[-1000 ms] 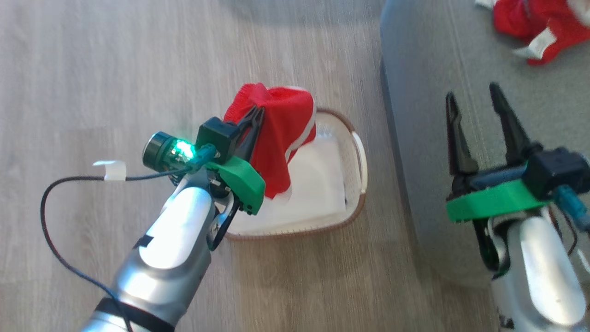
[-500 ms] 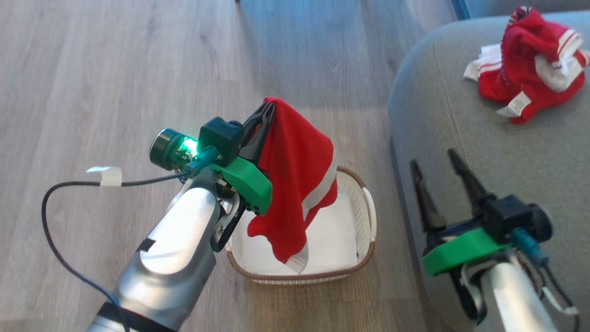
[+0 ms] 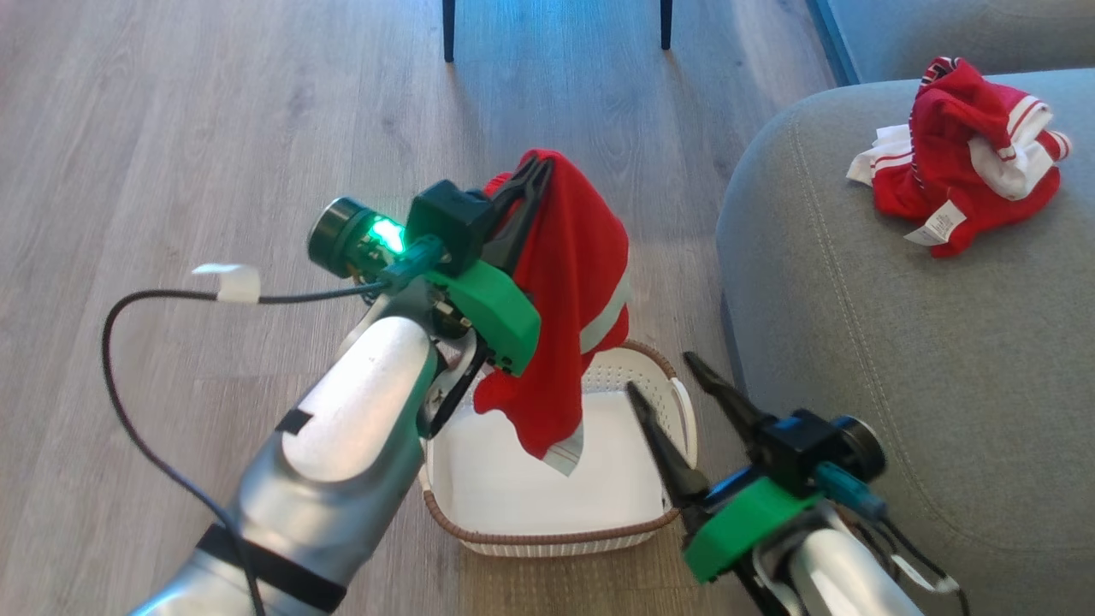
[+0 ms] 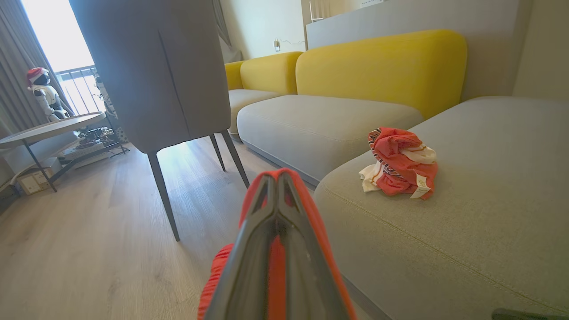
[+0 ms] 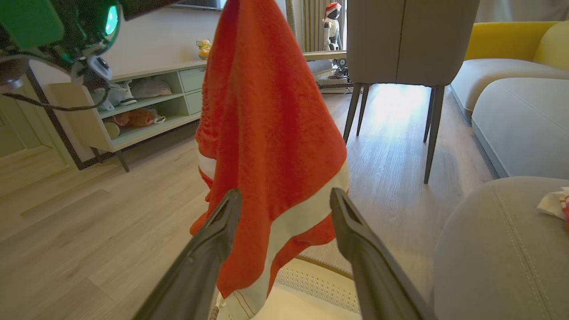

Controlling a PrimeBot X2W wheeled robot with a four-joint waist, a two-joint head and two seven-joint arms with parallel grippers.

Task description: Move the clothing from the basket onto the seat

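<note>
My left gripper [image 3: 535, 167] is shut on red shorts [image 3: 573, 291] with a white stripe. They hang free over the white basket [image 3: 547, 535], their lower end just above its inside. In the left wrist view the closed gripper [image 4: 278, 175] pinches red cloth [image 4: 275, 262]. A crumpled red jersey [image 3: 958, 171] lies on the grey seat [image 3: 898, 342] at the right, also seen as the jersey [image 4: 400, 162] on the seat [image 4: 444, 231]. My right gripper [image 3: 660, 375] stands open over the basket's right rim. In its own view, the right gripper [image 5: 284, 192] faces the shorts [image 5: 271, 111].
A grey chair [image 4: 164, 80] on thin dark legs stands on the wooden floor beyond the basket. Yellow-backed sofa sections [image 4: 382, 66] continue behind the seat. A low shelf unit [image 5: 146, 102] lines the far wall, and a round side table [image 4: 49, 126] stands near the window.
The head camera has tilted up. My left gripper has lifted the shorts higher, so they now hang above the basket. My right gripper has moved from over the seat to the basket's right rim.
</note>
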